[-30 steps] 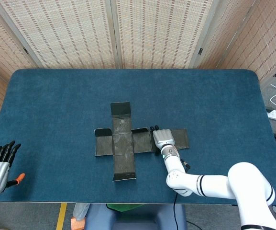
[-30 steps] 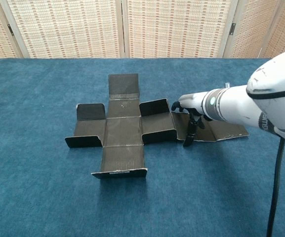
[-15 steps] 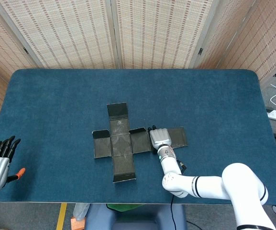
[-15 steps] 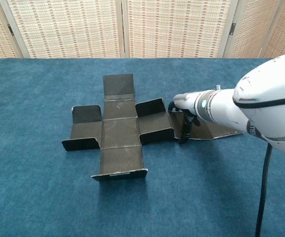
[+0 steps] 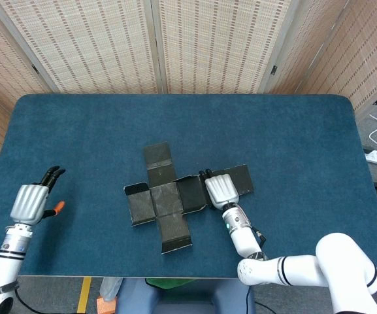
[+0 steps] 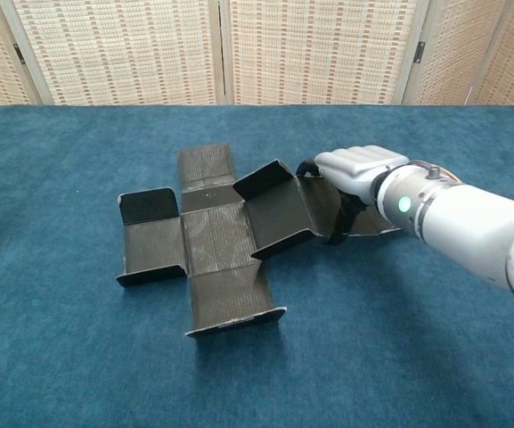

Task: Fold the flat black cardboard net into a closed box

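Two robot hands are showing above a dark blue table [image 5: 293,137]. The right hand [image 5: 221,190] is lying knuckles-up over the right arm of the black cardboard net [image 5: 168,196], its dark fingers [image 6: 338,227] curling down over the panel's edge and gripping it where it joins the rest of the net. In the chest view that gripped section is lifting off the cloth, and the panel just left of the hand is tilting upward, its side flap standing up. The right arm is reaching in from the near right edge of the table.

The net is sitting near the middle of the table as a cross, turned slightly askew. Its far panel and near panel are lying almost flat, and the left panel is showing a small raised flap.

The left hand [image 5: 32,198] is hovering well apart from the net, over the near left side of the table, fingers apart and holding nothing. An orange tip [image 5: 57,207] is showing on that hand's thumb.
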`<state>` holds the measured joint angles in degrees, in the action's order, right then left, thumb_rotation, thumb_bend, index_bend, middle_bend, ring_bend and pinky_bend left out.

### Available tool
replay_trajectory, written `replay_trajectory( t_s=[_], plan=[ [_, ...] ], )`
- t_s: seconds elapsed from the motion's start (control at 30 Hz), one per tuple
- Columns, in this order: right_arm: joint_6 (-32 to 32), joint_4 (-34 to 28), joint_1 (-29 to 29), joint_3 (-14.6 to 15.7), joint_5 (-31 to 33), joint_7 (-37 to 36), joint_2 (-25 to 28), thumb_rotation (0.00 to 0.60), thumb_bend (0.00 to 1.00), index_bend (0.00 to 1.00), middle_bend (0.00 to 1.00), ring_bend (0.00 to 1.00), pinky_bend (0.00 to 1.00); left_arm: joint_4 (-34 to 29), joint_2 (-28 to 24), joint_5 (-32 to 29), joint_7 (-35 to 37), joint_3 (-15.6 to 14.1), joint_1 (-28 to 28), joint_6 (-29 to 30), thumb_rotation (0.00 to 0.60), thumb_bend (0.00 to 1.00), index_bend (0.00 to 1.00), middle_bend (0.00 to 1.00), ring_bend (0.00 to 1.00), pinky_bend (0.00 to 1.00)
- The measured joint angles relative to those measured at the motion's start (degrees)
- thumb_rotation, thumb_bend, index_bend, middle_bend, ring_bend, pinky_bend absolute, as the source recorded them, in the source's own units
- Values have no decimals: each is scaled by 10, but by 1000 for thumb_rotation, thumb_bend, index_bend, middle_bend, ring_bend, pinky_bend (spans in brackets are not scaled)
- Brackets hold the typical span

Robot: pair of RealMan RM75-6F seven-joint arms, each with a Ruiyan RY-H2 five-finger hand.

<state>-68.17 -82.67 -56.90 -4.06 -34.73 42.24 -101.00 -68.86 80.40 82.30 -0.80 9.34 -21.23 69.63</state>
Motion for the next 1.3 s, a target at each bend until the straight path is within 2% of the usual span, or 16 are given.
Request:
replay_trajectory(
  t_s=[0.23, 0.37, 0.47, 1.03, 1.13, 1.3],
  plan=[
    [-89, 32, 54, 37, -115, 11, -42, 600, 256, 469, 525, 781, 990, 81, 101, -41, -66, 23, -68, -64, 600, 195, 29, 90, 612, 691],
    [-93, 35, 73, 38, -142, 20, -49, 600, 256, 469, 525, 781, 990, 124, 149, -58, -78, 31, -94, -82, 600, 183, 0, 11, 552, 657],
    [-90, 33, 80, 30, -152, 30, -51, 600, 255, 469, 525, 781, 990, 137, 171, -63, -70, 32, -106, -90, 600, 170, 0, 0, 520, 628],
    [-64, 31, 102, -18, -184, 77, -66, 600, 254, 469, 529, 781, 991, 196, 239, -28, -7, 0, -127, -73, 600, 160, 0, 0, 499, 598],
    [-57, 33, 104, -24, -186, 78, -67, 600, 254, 469, 529, 781, 990, 188, 241, -25, 23, -2, -127, -74, 600, 159, 0, 0, 498, 593],
    [-31, 38, 102, -34, -183, 82, -67, 600, 254, 469, 529, 781, 991, 150, 229, -14, 119, -10, -126, -76, 600, 161, 0, 0, 494, 570]
  ],
)
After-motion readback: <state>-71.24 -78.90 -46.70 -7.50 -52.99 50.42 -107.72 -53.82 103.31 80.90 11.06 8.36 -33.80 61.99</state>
